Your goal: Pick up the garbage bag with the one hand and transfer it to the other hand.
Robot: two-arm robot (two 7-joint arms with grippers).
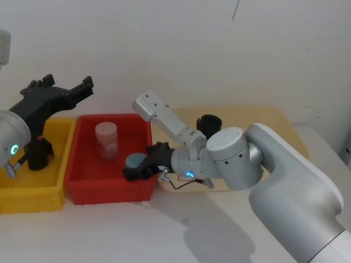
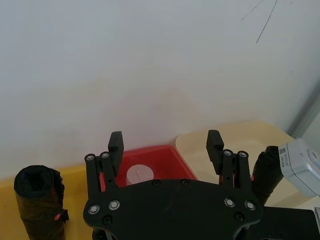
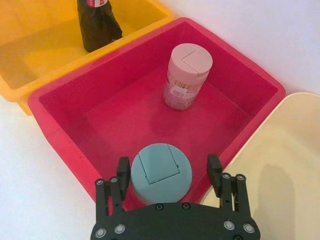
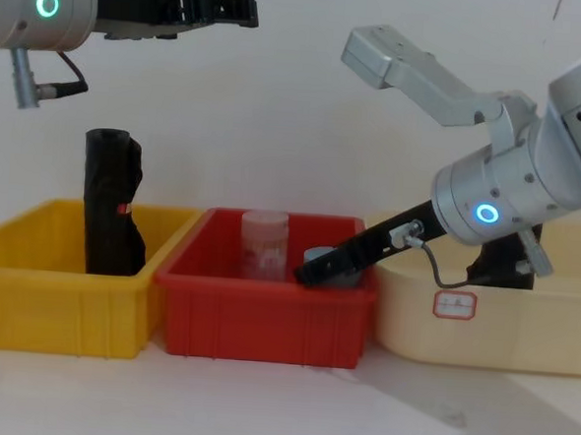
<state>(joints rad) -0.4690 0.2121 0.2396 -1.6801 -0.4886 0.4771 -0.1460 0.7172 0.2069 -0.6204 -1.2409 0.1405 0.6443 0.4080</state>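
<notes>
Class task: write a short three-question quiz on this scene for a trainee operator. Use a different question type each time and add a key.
1. Which bin holds the upright black garbage bag roll below the left gripper? A) yellow bin B) the red one C) none
2. True or false: the right gripper straddles the blue-lidded jar in the red bin.
3. Fill in: the left gripper's fingers are ____.
Key: 1 A; 2 true; 3 open.
</notes>
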